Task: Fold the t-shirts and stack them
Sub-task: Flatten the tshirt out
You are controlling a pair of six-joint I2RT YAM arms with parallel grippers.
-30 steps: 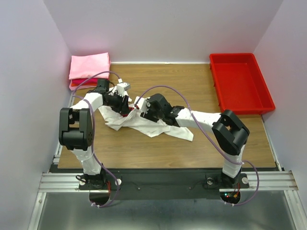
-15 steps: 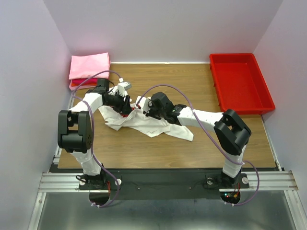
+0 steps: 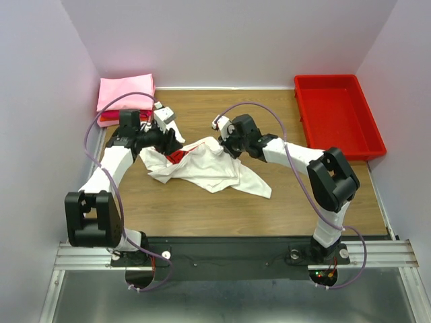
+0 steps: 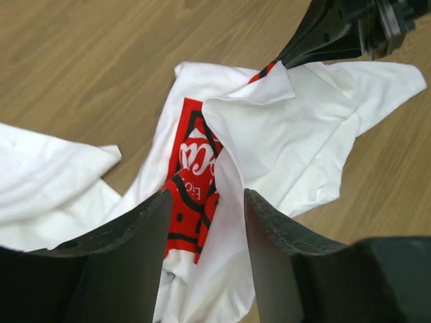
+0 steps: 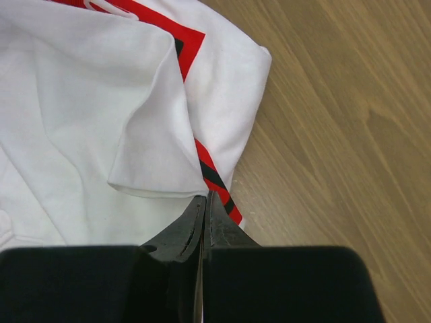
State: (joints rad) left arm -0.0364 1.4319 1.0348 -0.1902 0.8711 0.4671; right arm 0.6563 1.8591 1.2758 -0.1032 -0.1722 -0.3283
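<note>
A large white t-shirt [image 3: 202, 171] with a red printed graphic [image 4: 195, 168] lies crumpled in the middle of the wooden table. My right gripper [image 3: 225, 144] is shut on a folded edge of it [image 5: 155, 155], and the cloth peaks up to the fingertips [image 4: 289, 57]. My left gripper [image 4: 205, 202] hangs open well above the shirt's graphic, with cloth showing below the gap and nothing pinched. A folded pink t-shirt [image 3: 125, 92] lies on a red one [image 3: 106, 122] at the far left corner.
A rigid red plastic tray [image 3: 303, 124] stands at the far right of the table. Purple cables loop over both arms. Walls close in the table on the left, right and far sides.
My right gripper has shut on the shirt's edge and moved to the right. My left arm has risen with its jaws opening wider.
</note>
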